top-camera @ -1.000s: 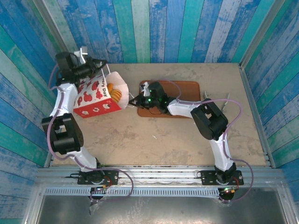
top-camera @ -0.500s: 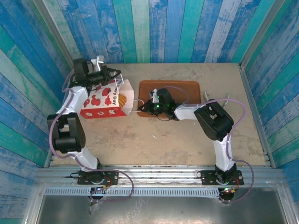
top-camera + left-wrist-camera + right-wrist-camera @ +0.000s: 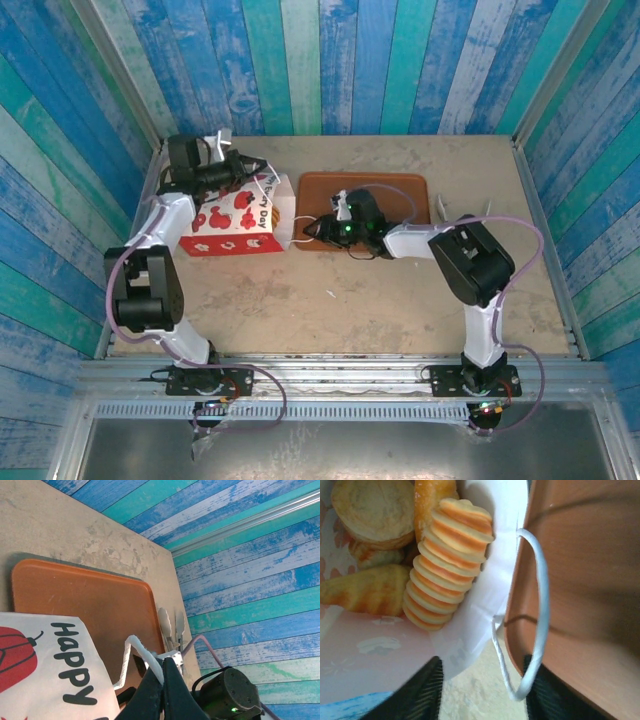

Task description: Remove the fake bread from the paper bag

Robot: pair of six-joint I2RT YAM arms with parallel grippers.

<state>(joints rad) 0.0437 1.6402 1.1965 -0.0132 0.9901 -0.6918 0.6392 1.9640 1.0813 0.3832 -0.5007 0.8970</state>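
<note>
So, starting at the left: pinches a white cord handle [image 3: 137,647] tight in the left gripper [image 3: 163,670], zero gap between the fingers [image 3: 150,695]. Belongs to the paper bag [image 3: 235,220], lying on its side on the bench [image 3: 350,290], mouth facing right, just beside the brown tray [image 3: 400,190]. Holds the fake bread [image 3: 445,580] inside: ridged loaf [image 3: 452,545] up front, round bun [image 3: 372,510] and croissant [image 3: 365,590] tucked behind. Further right, parks the right gripper [image 3: 482,687] at that mouth with fingers [image 3: 420,690] spread apart, gripping nothing, a second cord loop [image 3: 540,605] lying between them.
</note>
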